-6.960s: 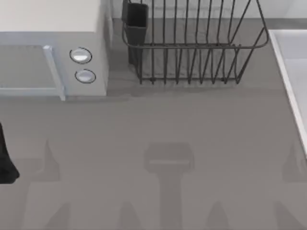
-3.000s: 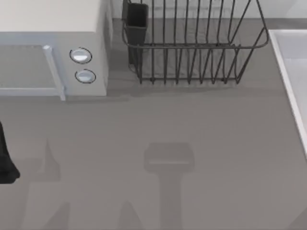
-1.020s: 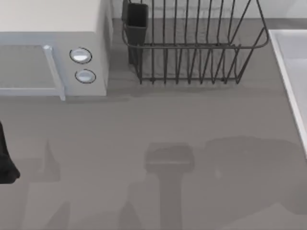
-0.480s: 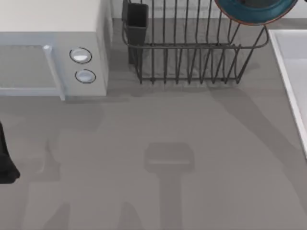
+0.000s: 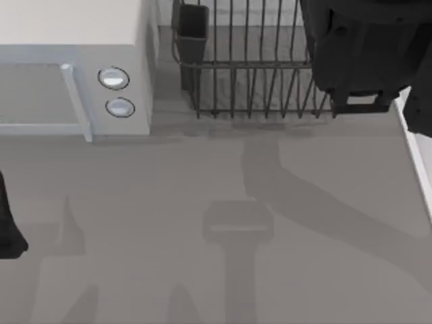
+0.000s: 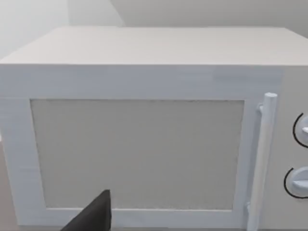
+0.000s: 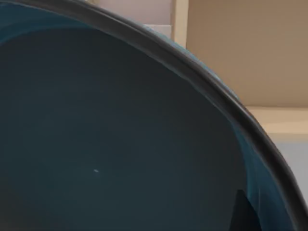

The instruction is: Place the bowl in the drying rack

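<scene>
The drying rack [image 5: 250, 67], a dark wire basket, stands at the table's far middle. My right arm [image 5: 358, 54] hangs over the rack's right end as a big dark mass and hides the bowl in the top view. In the right wrist view the bowl [image 7: 110, 139] shows very close, with a dark blue-green inside and a dark rim. One of the right gripper's fingers [image 7: 243, 214] lies against it, so the gripper is shut on the bowl. My left arm [image 5: 8, 226] rests parked at the table's left edge.
A white microwave [image 5: 74, 67] stands at the far left, close to the rack; the left wrist view faces its door [image 6: 139, 154]. A dark rectangular cup [image 5: 192, 27] sits at the rack's left corner. A pale sunken basin [image 5: 422, 142] borders the right side.
The right arm has come down over the rack's right end and now covers the bowl, which showed at the top edge half a second ago. Its shadow has shifted across the table.
</scene>
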### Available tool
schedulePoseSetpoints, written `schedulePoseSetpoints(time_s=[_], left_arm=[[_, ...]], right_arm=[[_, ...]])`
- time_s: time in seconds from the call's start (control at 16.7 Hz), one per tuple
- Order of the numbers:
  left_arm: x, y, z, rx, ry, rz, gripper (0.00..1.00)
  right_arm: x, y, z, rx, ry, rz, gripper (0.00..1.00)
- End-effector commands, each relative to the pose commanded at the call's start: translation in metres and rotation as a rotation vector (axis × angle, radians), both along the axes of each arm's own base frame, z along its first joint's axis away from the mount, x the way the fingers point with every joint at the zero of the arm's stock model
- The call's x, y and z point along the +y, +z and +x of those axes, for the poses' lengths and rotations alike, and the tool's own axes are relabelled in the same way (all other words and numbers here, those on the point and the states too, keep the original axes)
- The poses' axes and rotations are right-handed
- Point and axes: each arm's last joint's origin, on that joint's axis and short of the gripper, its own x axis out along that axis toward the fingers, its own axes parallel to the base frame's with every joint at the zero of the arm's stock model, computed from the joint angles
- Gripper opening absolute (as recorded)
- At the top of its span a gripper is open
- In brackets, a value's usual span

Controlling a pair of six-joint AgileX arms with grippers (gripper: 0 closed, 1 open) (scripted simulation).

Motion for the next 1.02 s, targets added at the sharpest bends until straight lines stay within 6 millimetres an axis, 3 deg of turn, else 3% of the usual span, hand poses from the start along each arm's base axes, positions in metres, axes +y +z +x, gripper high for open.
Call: schedulePoseSetpoints(time_s=[0.3, 0.54, 0.72, 0.9, 1.02], left_arm=[[0.000, 0.000, 0.000, 0.000, 0.000, 0.000, 1.00], [0.000, 0.000, 0.000, 0.000, 0.000, 0.000, 1.00], [0.000, 0.000, 0.000, 0.000, 0.000, 0.000, 1.00], [0.000, 0.000, 0.000, 0.000, 0.000, 0.000, 1.00], [0.000, 0.000, 0.000, 0.000, 0.000, 0.000, 1.00]], right_arm=[[0.002, 0.002, -0.006, -0.011, 0.002, 0.025, 0.00], [0.009, -0.008, 0.007, -0.007, 0.003, 0.020, 0.00], [0.026, -0.039, 0.046, -0.005, 0.006, 0.018, 0.00], [0.035, -0.087, 0.099, -0.015, 0.007, 0.034, 0.00], [0.031, -0.124, 0.135, -0.022, 0.006, 0.043, 0.00]])
